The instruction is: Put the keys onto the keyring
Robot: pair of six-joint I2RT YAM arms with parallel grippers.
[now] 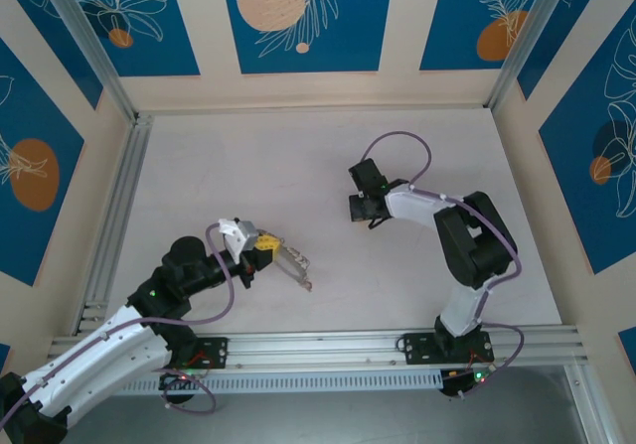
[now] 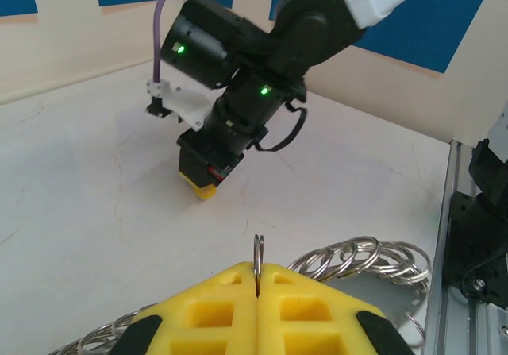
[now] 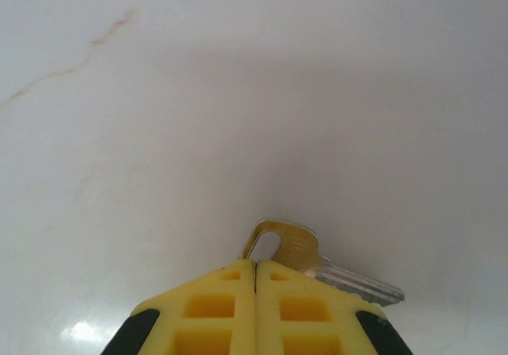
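The left fingers (image 2: 214, 299) are seen pressed together, their yellow pads cut off by the lower frame edge. A thin keyring (image 2: 258, 252) is pinched edge-on in the seam, so its hoop shows only as a narrow loop from the left wrist. A run of overlapping silver rings (image 2: 361, 258) is noted right of the pads and again at lower left, partly cropped; how they join the keyring is hidden. From above, the left gripper (image 1: 268, 245) is recorded left of centre over the table (image 1: 248, 156), with the keyring and rings trailing from it to the right and nearer; single pieces are too small to separate there. The right fingers (image 3: 210, 295) are likewise closed, no gap at the seam. One key (image 3: 295, 248) lies on the table just beyond their tips, head against the pads, blade pointing right. Whether the head is actually pinched cannot be told, its near edge being covered. The right gripper (image 1: 361, 209) is placed right of centre, farther than the left, pointed down with its tip at the surface. The left arm is stretched high from the near left corner. The right arm is folded, elbow raised, reaching left and far from its base at the near rail (image 1: 328, 345).
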